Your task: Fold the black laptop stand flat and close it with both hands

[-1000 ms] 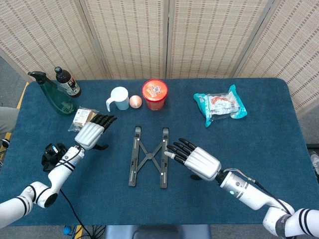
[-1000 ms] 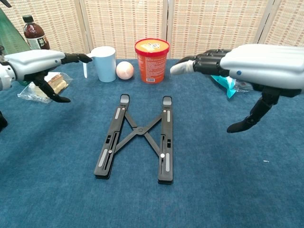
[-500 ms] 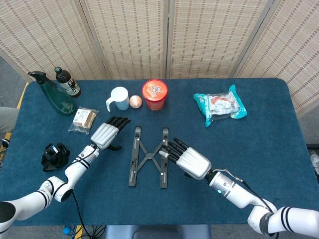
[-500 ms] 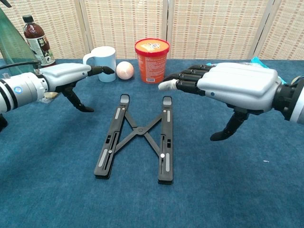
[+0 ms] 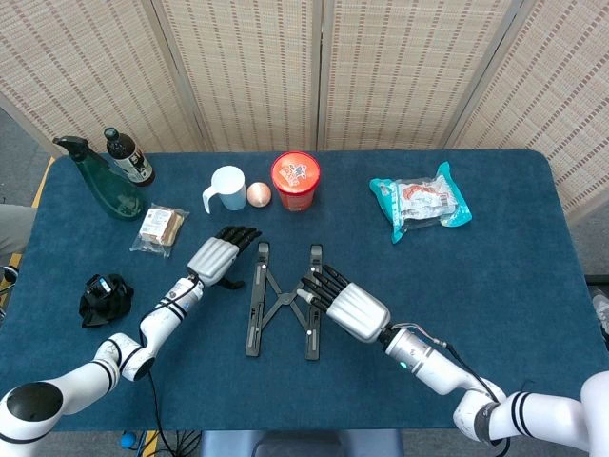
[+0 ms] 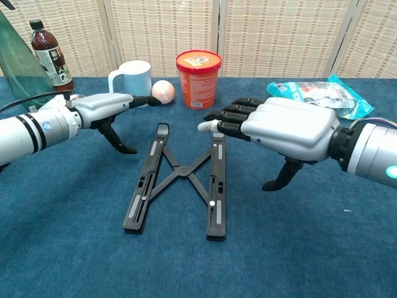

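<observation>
Flanking X-braced black laptop stand [image 6: 180, 183]

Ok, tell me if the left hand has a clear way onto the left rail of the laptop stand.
Probably yes. The left hand hovers open just outside the laptop stand, beside the top of its left rail, with only bare tablecloth between. The mug and ball sit farther back, out of its path.

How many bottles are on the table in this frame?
2, both at the far left corner: a green spray bottle and, right beside it, a dark bottle with a white label. Nothing suggests another is hidden.
</observation>
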Controlling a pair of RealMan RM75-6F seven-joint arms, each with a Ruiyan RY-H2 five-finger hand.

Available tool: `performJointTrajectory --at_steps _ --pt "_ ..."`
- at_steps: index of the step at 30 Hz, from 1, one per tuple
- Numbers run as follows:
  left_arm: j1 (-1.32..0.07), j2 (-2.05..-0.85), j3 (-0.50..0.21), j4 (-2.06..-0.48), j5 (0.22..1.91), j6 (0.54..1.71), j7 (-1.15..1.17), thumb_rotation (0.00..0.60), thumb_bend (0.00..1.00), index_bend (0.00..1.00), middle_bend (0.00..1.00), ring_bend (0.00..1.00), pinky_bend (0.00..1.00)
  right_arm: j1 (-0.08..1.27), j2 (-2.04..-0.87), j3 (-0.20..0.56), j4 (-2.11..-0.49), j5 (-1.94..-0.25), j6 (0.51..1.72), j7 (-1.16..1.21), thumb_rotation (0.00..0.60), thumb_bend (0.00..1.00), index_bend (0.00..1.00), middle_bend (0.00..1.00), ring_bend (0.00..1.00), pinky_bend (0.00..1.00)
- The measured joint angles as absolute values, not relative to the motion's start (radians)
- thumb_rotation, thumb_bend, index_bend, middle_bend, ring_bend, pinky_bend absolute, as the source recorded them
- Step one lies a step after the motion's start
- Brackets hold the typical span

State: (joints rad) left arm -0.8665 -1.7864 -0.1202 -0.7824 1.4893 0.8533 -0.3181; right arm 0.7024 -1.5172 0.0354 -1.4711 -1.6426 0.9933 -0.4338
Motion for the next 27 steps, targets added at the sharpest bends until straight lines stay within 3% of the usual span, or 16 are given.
performJointTrajectory --at_steps 27 --pt "-0.877 -1.853 -0.099 -0.685 1.471 0.845 -0.404 0.600 0.15 0.00 0.04 0.04 0.04 0.720 -1.699 0.009 -1.234 -1.710 1.057 -0.418 0.600 0.00 0.00 0.00 0.00 0.00"
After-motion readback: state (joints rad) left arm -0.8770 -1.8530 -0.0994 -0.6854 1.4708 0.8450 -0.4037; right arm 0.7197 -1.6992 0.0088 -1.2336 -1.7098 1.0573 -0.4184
